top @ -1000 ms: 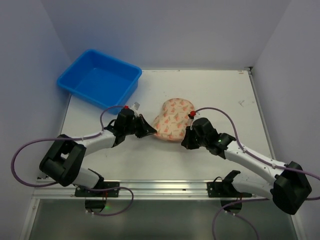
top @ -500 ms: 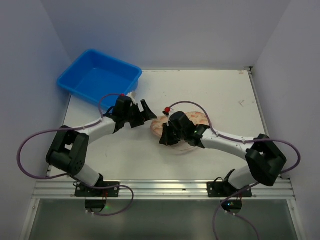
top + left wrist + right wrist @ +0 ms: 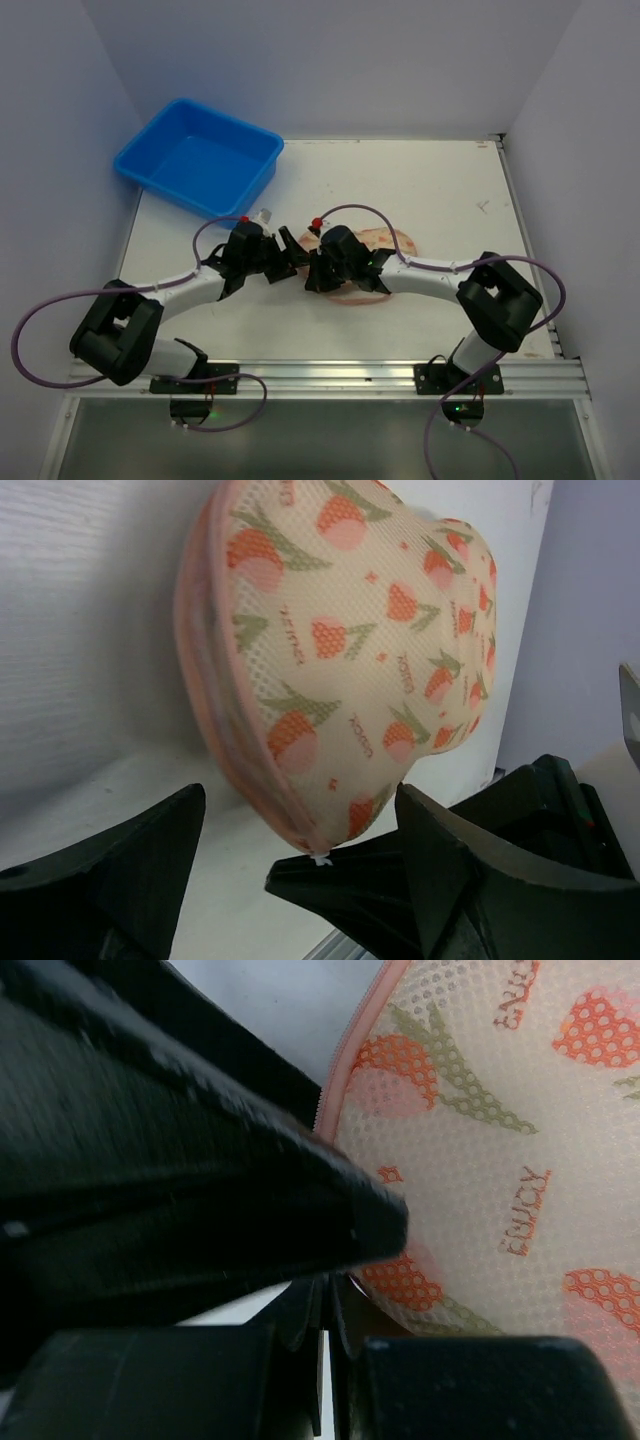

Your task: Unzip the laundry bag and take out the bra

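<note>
A blue plastic tub (image 3: 200,160) sits at the back left of the white table (image 3: 450,180). It is turned at an angle, with 1 corner pointing toward the table's middle and its left corner reaching past the table's left edge. Pale walls (image 3: 330,60) close in 3 sides. A few small dark marks (image 3: 484,207) show on the tabletop near the right edge. A metal rail (image 3: 320,376) runs along the near edge.

laundry bag (image 3: 350,650): floral mesh, pink edging; on table (image 3: 450,190)
</note>
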Controlling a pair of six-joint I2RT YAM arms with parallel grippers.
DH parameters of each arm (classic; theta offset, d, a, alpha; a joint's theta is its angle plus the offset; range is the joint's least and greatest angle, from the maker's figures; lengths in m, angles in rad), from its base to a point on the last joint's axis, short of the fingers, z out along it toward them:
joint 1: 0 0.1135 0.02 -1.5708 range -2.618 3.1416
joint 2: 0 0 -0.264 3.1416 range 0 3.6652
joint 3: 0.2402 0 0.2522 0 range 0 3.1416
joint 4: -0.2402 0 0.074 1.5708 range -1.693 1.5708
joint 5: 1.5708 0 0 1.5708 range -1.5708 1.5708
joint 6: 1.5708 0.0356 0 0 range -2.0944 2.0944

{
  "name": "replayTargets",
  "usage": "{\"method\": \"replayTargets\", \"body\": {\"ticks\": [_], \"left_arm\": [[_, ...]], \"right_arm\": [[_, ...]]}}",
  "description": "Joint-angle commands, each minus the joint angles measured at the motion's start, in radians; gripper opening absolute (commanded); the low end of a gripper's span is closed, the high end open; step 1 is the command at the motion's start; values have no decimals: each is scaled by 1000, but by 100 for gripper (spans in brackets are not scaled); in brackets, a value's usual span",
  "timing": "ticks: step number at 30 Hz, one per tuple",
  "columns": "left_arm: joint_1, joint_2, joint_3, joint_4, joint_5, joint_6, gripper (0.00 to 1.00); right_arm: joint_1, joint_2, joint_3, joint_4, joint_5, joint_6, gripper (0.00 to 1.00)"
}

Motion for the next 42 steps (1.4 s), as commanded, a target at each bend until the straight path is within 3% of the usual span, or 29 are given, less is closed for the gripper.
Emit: {"method": "replayTargets", "body": {"ticks": [1,4,5,7,8,9,15,19,23,29,33,34,36,37,39,40,42], "left_arm": [[-35,10,33,73,-13,-24,78],[-35,51,27,82,-28,-31,60],[-35,57,25,88,-30,-37,43],[-35,63,24,87,-33,-40,23],[-37,60,24,81,-33,-35,7],[-29,57,25,72,-34,-28,1],[81,-9,10,-19,-17,51,0],[124,-47,13,-86,-1,127,0],[138,-30,44,-181,0,251,0],[155,92,208,-261,-31,365,0],[155,235,413,-264,38,394,0],[155,288,451,-260,65,390,3],[154,336,554,-251,87,367,18],[152,367,580,-246,111,358,35],[146,381,622,-238,125,330,58],[143,373,621,-238,124,322,80],[138,343,576,-238,115,286,90]], "right_arm": [[10,-8,37,57,-11,15,0],[10,-17,28,55,-14,24,0],[11,-22,23,52,-11,24,0],[10,-39,18,32,-2,26,0],[10,-48,9,32,2,24,0],[10,-55,5,-12,7,23,0],[-33,-190,-78,-170,64,-2,0],[-162,-336,-161,-290,52,-7,0],[-280,-500,-216,-418,137,-8,0],[-314,-609,-206,-503,151,-22,0],[-289,-596,-227,-411,31,-54,0],[-277,-571,-227,-396,12,-54,0],[-233,-540,-219,-352,-1,-39,0],[-213,-524,-215,-335,-5,-24,0],[-159,-468,-196,-267,-14,-4,0],[-144,-448,-190,-241,-28,19,0],[-113,-384,-170,-145,-47,44,0]]}}
